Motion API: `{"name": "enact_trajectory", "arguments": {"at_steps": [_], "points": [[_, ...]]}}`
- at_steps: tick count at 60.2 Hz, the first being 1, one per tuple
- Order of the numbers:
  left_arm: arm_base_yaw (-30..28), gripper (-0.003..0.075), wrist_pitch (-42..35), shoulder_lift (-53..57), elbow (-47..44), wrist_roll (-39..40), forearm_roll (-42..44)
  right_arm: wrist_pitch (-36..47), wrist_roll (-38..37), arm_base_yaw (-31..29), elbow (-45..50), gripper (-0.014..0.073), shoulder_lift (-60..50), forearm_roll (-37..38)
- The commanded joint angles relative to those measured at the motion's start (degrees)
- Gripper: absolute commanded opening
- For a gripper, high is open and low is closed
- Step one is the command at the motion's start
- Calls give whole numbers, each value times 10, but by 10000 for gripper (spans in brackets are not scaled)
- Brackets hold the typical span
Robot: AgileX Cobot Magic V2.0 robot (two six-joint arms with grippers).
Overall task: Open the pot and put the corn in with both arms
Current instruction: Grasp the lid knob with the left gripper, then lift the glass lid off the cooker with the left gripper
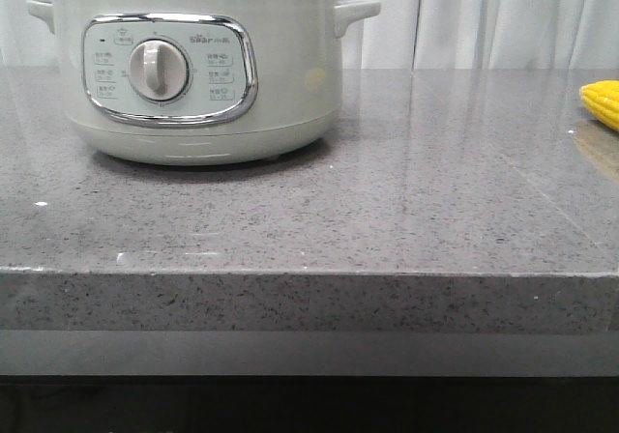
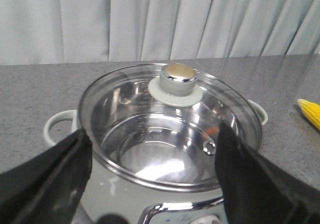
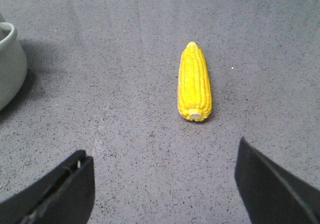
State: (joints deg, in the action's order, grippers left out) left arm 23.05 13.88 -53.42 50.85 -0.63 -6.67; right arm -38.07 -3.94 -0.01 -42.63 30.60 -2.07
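Observation:
The pale cream pot (image 1: 198, 75) stands at the back left of the grey counter, its dial panel facing me. Its glass lid (image 2: 150, 129) with a chrome knob (image 2: 177, 79) sits closed on it; the inside looks empty. My left gripper (image 2: 152, 156) is open, above the pot's near rim, short of the knob. The yellow corn (image 3: 195, 81) lies flat on the counter; it also shows at the right edge of the front view (image 1: 602, 102). My right gripper (image 3: 162, 176) is open and empty, a short way in front of the corn's blunt end. Neither gripper shows in the front view.
The grey speckled counter (image 1: 387, 211) has its front edge near the camera. Pale curtains (image 2: 150, 19) hang behind it. A pot side handle (image 2: 57, 124) sticks out each side. The pot's wall (image 3: 7, 64) shows at the right wrist view's edge.

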Motion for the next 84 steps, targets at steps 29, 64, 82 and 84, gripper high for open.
{"name": "enact_trajectory", "arguments": {"at_steps": [29,64,82,84], "points": [[42,512,-123,-260,213,1,-7,40,3,-2,-19,595,7,2],[39,512,-135,-381,296,1,-20,41,3,-2,-19,595,7,2],[39,510,-139,-398,296,1,-20,41,3,-2,-19,595,7,2],[39,497,-135,-398,296,1,-20,41,3,-2,-19,595,7,2]]}}
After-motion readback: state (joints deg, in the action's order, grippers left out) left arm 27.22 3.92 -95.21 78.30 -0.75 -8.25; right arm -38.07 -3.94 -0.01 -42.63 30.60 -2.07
